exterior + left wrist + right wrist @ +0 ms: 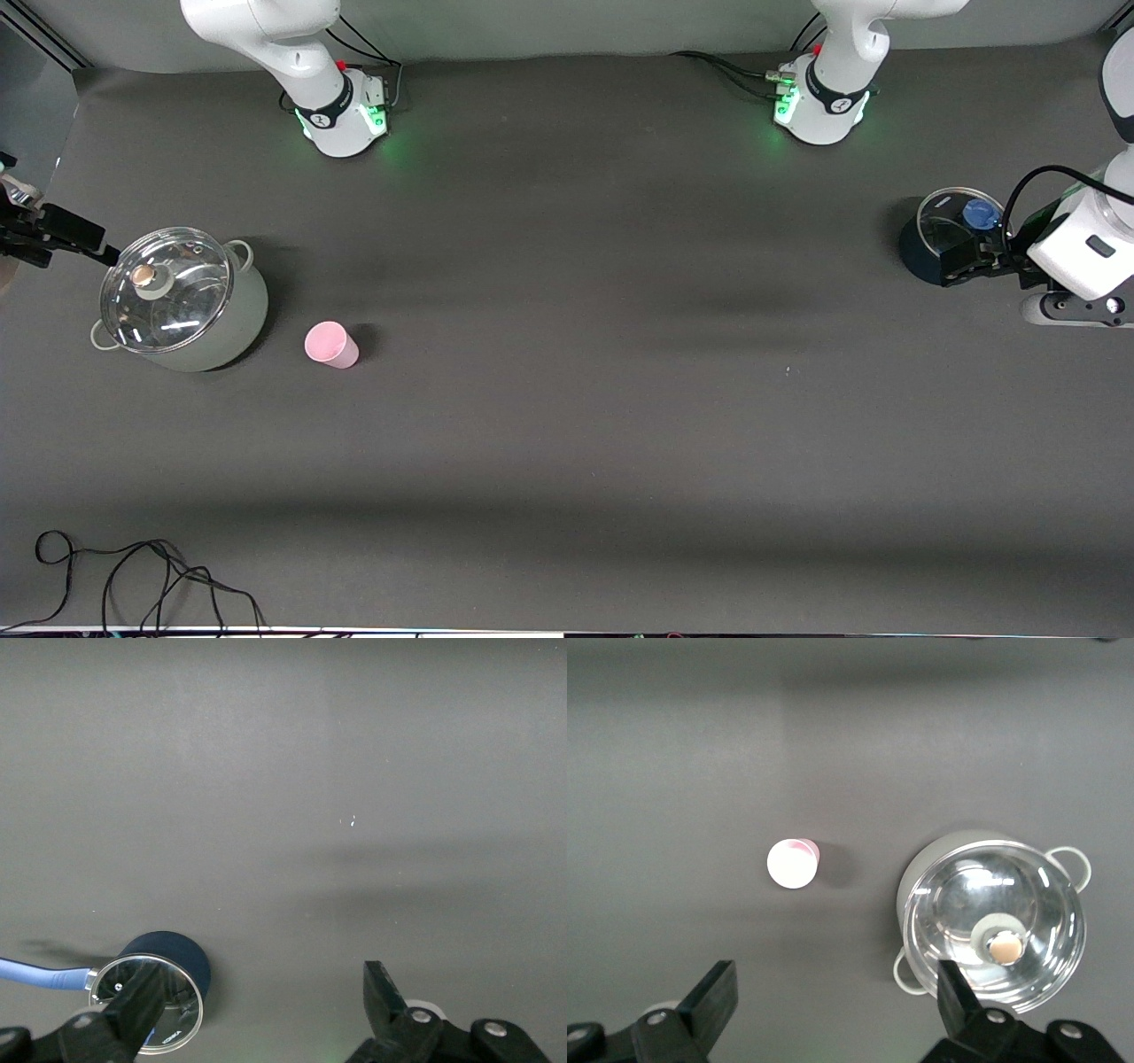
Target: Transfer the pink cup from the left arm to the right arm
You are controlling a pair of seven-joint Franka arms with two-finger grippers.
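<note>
- Nearest the front camera you have loose black cables on the dark matte bench.
- Your pink cup stands upright on the bench, just beside the lidded pot, at the right arm's end. Nothing holds it.
- Right end effector hangs released above the pot.
- Left end effector is released too, over the blue lidded pan.
- The cup's position fits before pickup or after set-down.

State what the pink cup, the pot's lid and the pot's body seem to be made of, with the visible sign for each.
Pink cup: probably matte plastic, with even colour and no glare.
Pot lid: clear glass, showing reflections and the inside.
Pot body: likely enamelled or painted metal, pale with a soft sheen.
</note>
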